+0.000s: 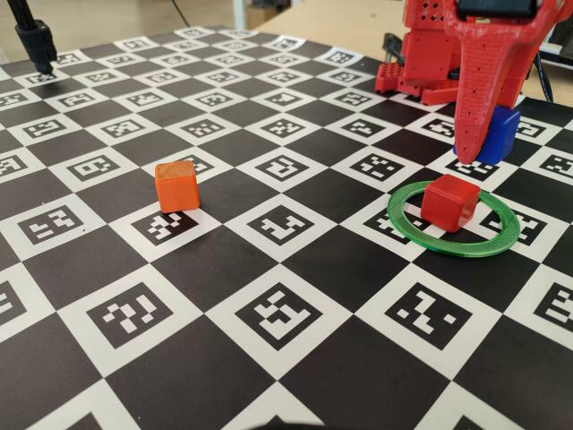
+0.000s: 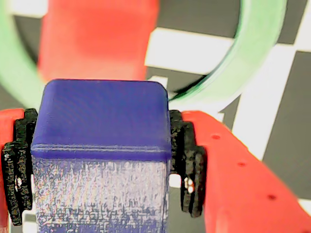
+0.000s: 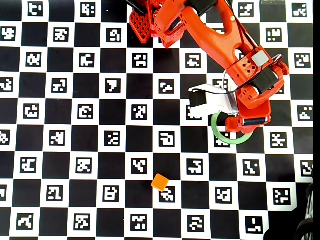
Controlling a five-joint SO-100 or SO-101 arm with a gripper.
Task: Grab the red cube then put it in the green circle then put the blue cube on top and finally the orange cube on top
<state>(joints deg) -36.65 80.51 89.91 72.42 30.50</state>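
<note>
Even, soft daylight fills all three pictures, with glare on the blue cube's near face in my wrist view. From my wrist, the blue cube (image 2: 102, 116) is fairly sharp; the red cube (image 2: 92, 39) and green circle (image 2: 252, 53) beyond it are blurred. Beside the orange cube (image 1: 175, 186), its shadow stays faint.

Red cube (image 1: 450, 199): small and red, sitting flat inside the green circle, a bit toward the back.
Green circle (image 1: 453, 239): thin flat green ring lying on the checkered surface.
Blue cube (image 2: 102, 145): deep blue, squeezed in my pincer (image 2: 102, 165), up off the surface, just behind the ring.
Orange cube (image 1: 176, 186): bright orange with a brownish top, alone, well apart from the ring.
</note>
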